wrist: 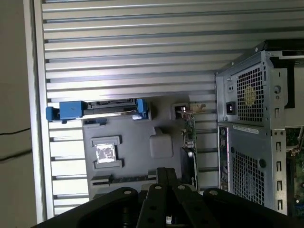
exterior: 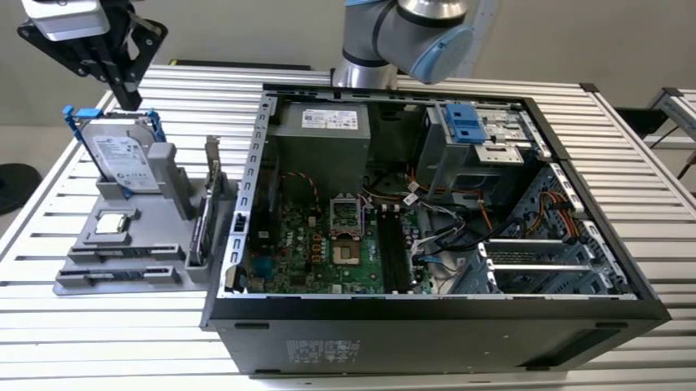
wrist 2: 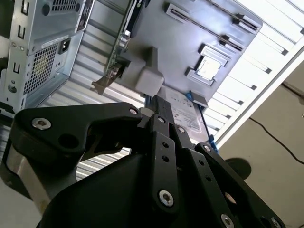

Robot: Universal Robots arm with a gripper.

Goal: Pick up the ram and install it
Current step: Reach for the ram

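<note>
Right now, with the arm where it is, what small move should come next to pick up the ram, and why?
Probably shift the pincer across the gray tray toward the ram: it hangs above the upright hard drive, while the ram stands on edge at the tray's opposite end, untouched.

Behind the computer case (exterior: 435, 334) in the exterior view, the arm (exterior: 370, 37) is showing a round silver-grey metal tube and a thick rounded joint that is wearing a pale blue cap (exterior: 448, 50). Away from the computer case, toward the exterior view's left, the gripper (exterior: 129, 99) is showing as a matt black angular body under a pale silver-white block (exterior: 65, 20). In both wrist views the gripper (wrist 2: 154, 103) (wrist: 166, 171) is presenting flat black plates and long narrow links layered side by side, and these are carrying small round screw heads (wrist 2: 41, 123) and dark sunken bolt holes.
</note>
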